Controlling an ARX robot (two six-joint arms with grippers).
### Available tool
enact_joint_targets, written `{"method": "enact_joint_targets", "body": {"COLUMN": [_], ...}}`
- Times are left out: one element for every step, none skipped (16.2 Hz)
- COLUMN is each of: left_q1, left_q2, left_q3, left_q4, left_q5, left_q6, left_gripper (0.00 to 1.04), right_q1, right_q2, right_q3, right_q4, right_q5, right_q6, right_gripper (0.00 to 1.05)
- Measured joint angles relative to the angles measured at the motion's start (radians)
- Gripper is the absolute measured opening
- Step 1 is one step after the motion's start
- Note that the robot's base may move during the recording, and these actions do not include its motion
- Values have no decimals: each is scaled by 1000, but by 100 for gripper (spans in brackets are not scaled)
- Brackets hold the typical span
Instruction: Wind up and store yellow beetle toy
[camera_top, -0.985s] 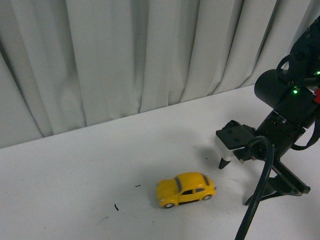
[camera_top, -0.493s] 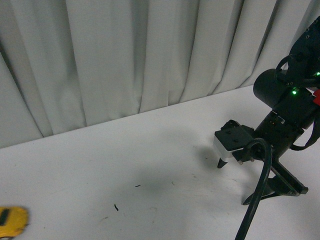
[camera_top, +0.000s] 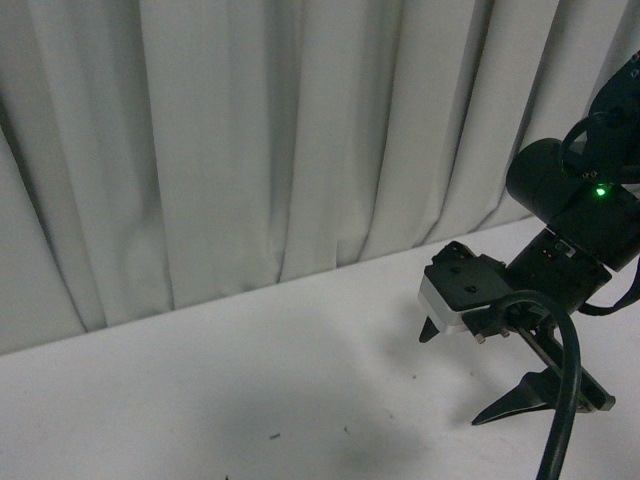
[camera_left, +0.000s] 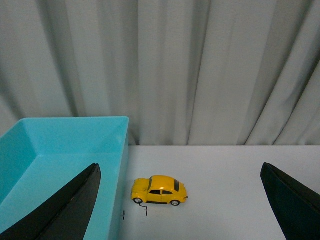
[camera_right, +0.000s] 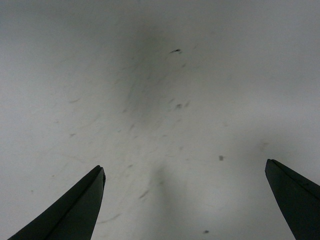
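Note:
The yellow beetle toy (camera_left: 159, 190) stands on the white table, side-on, right beside the wall of a teal bin (camera_left: 60, 150); it shows only in the left wrist view. My left gripper (camera_left: 179, 167) is open and empty, well back from the toy, its jaws wide to either side. My right gripper (camera_top: 455, 378) is open and empty, pointing down over bare table at the right of the front view; in the right wrist view (camera_right: 184, 165) only scuffed table lies between its fingers. The toy is out of the front view.
A pale pleated curtain (camera_top: 250, 140) hangs along the table's far edge. The teal bin is open-topped and looks empty. Small dark marks (camera_left: 145, 211) lie on the table by the toy.
The toy was by my right gripper a second ago, then rolled off to the left and out of the front view. The front view now shows more curtain; my right gripper sits slightly higher.

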Motion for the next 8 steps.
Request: {"method": "enact_joint_targets", "body": {"left_q1": [0,0,0,0,0,0,0,0], "left_q2": [0,0,0,0,0,0,0,0], "left_q3": [0,0,0,0,0,0,0,0], "left_q4": [0,0,0,0,0,0,0,0], "left_q5": [0,0,0,0,0,0,0,0], "left_q6": [0,0,0,0,0,0,0,0], "left_gripper": [98,98,98,98,98,98,98,98], "right_q1": [8,21,34,47,60,73,74,82], "right_q2": [-90,-204,-266,-331,-399,-491,-514,-546], "right_q3": [21,35,35,33,16,-10,-16,-24], "right_q4": [7,23,51,66,83,87,87,80], "right_q5": [-38,-85,-97,-97,-108,-116,-116,-117], "right_q6": [0,-1,-3,-4,-4,-5,-5,-5], "right_gripper": [98,98,98,98,98,98,98,98]}}
